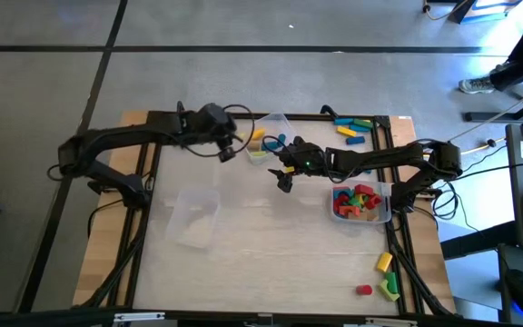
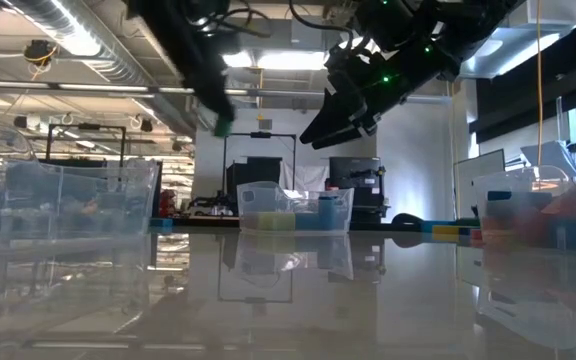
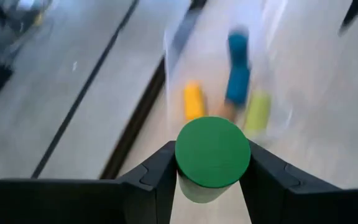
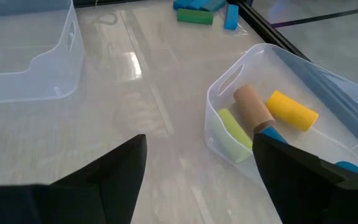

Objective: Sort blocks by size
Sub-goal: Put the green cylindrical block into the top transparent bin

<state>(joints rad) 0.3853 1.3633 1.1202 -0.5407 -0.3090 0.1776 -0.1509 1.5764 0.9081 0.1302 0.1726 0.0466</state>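
The left gripper (image 3: 211,180) is clamped on a green cylinder (image 3: 212,152), held in the air just short of the clear bin (image 1: 266,136) at the table's far edge. Ahead of its fingers, that bin holds yellow, blue and pale-green cylinders (image 3: 238,78). By my reading the step in hand is delivery — the next move calls for carrying the cylinder over the rim, then releasing.

The right gripper (image 1: 284,177) hangs empty beside the same bin, jaws wide. Its wrist view shows a tan cylinder (image 4: 253,106) inside — the high view shows the full bin of small blocks (image 1: 360,202) and an empty bin (image 1: 193,218).
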